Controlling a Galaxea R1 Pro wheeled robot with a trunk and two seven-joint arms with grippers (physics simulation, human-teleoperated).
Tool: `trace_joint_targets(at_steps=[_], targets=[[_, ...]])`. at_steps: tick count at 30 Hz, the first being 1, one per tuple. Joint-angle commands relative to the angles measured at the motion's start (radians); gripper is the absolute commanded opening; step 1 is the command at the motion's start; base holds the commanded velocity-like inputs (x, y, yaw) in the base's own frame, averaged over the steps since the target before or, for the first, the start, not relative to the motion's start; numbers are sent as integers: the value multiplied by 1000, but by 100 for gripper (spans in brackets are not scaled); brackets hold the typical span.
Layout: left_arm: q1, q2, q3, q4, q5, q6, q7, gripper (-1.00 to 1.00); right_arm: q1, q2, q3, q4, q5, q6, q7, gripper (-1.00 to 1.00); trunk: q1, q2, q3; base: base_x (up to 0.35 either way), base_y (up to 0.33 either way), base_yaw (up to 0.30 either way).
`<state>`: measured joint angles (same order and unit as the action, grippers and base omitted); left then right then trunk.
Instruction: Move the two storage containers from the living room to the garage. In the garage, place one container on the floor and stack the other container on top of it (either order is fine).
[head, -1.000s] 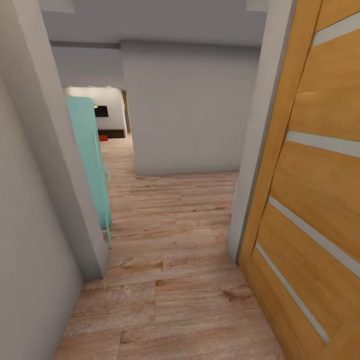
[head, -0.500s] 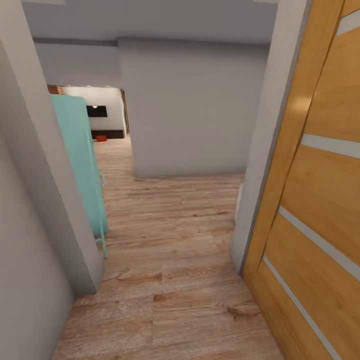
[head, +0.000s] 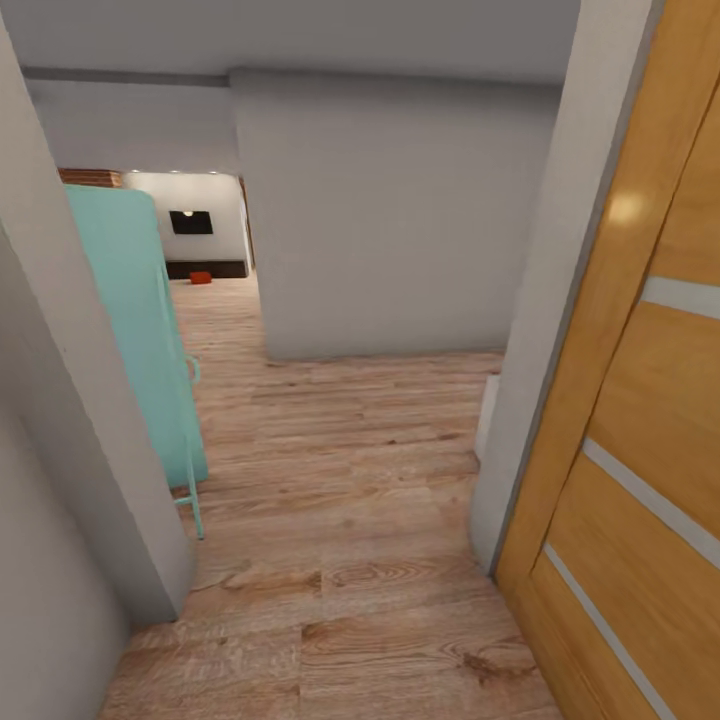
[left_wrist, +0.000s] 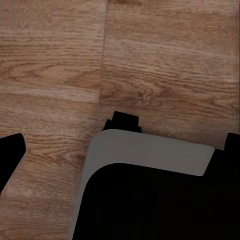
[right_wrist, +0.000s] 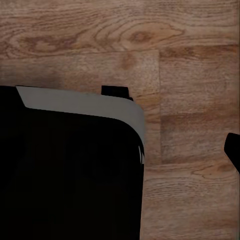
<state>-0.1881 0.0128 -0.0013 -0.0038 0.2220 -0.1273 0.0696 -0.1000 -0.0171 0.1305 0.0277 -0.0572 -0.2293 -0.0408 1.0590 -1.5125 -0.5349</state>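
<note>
Far down the corridor in the head view, one small orange-red storage container sits on the living room's light wood plank floor, just in front of a dark low cabinet beneath the black wall TV; it is too small to make out any detail, and a second one cannot be made out. A flat turquoise panel with thin tubular legs on the left is partly hidden behind the near grey wall corner, and a strip of red brick peeks above it. The orange wooden door with glass slits is cut off at the right edge, beside its grey door frame. Between the wall corner and the frame the planks lie open, leading left past a grey wall block. Each wrist view looks down on planks and the robot's dark base; black shapes at the margins may be fingertips, so neither end effector's state can be told.
</note>
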Motion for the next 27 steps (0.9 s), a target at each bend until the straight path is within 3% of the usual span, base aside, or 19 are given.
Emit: trace_joint_targets(at_steps=[1,27], targets=[[-1,0,-1,1,5,-3,1,100,-1,0,9,3,-6,-5,-2,100,1,0,-1,321,0,0],[-1,1,-1,1,5,-2,1,100,-1,-1,11,3,-7,-5,-2,100,1,0,-1,321,0,0]])
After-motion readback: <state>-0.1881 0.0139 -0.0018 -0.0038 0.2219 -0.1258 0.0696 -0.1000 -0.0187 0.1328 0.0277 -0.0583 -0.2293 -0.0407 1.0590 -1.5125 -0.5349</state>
